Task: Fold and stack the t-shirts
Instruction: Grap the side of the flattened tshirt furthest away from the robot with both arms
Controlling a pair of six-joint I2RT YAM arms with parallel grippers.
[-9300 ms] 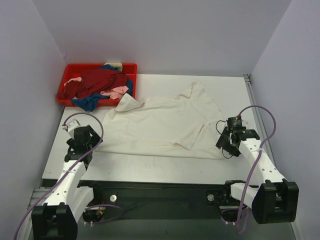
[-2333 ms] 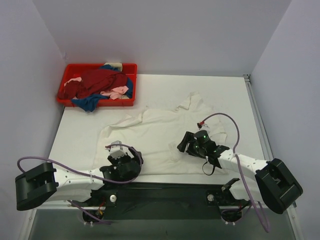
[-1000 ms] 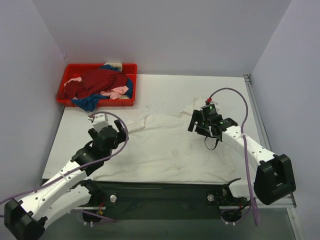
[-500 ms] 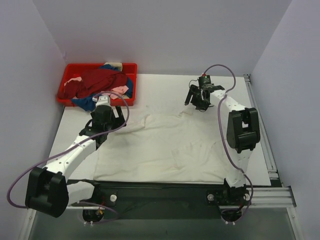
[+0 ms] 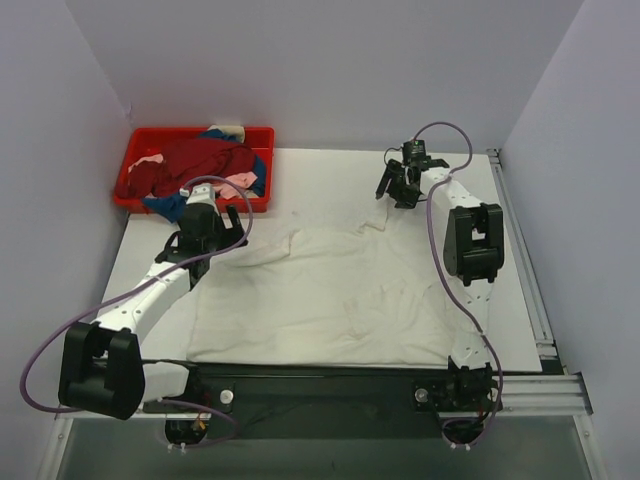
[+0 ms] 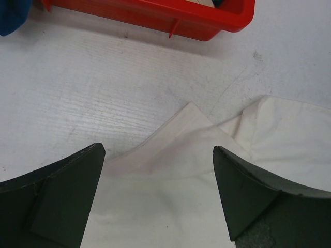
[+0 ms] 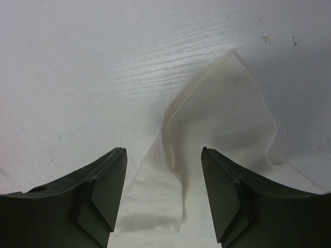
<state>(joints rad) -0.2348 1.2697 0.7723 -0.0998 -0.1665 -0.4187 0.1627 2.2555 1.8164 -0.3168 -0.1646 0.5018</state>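
Both pairs of jaws stand released above the cream t-shirt point(image 5: 320, 290), red tray point(image 5: 160, 131) nearby.

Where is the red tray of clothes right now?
In the overhead view, the red tray sits at the far left corner of the table, beyond the left gripper and a sleeve of the cream-white t-shirt.

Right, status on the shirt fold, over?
Left gripper open over cream-white t-shirt, far-left corner. Right gripper open, straddling far-right sleeve tip. Red tray beyond left gripper, not blocking.
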